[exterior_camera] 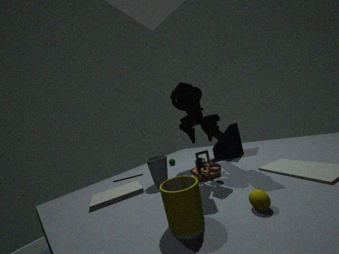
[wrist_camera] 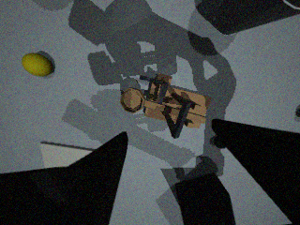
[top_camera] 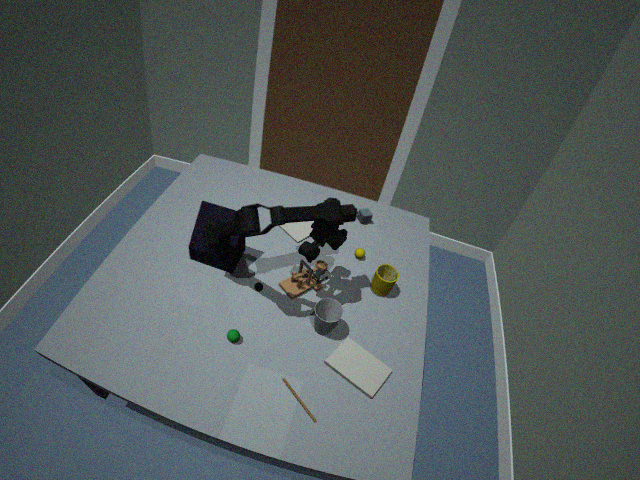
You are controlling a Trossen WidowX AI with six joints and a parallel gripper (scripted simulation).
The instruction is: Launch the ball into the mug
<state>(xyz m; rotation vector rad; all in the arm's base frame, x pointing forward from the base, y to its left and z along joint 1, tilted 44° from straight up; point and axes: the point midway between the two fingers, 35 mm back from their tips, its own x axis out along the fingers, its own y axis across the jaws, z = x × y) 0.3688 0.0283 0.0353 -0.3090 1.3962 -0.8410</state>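
The wooden catapult (top_camera: 293, 287) (exterior_camera: 206, 175) (wrist_camera: 198, 102) stands on the table, its round cup (top_camera: 321, 265) (exterior_camera: 214, 168) (wrist_camera: 132, 100) at one end; no ball shows in that cup in the wrist view. My gripper (top_camera: 322, 245) (exterior_camera: 202, 141) (wrist_camera: 169, 129) is open and empty, above the catapult and clear of it. The yellow mug (top_camera: 383, 282) (exterior_camera: 184, 211) stands upright beyond the catapult's cup end. A green ball (top_camera: 233, 335) (exterior_camera: 171, 161), a small black ball (top_camera: 258, 286) and a yellow rounded object (top_camera: 359, 253) (exterior_camera: 259, 199) (wrist_camera: 37, 65) lie on the table.
A grey cup (top_camera: 327, 319) (exterior_camera: 158, 171) stands close beside the catapult. One pale board (top_camera: 358, 367) (exterior_camera: 116, 195) lies past it; another (top_camera: 297, 231) (exterior_camera: 303, 170) (wrist_camera: 61, 156) lies by the arm. A pencil-like stick (top_camera: 298, 399) (exterior_camera: 127, 178) and grey cube (top_camera: 364, 215) lie farther off.
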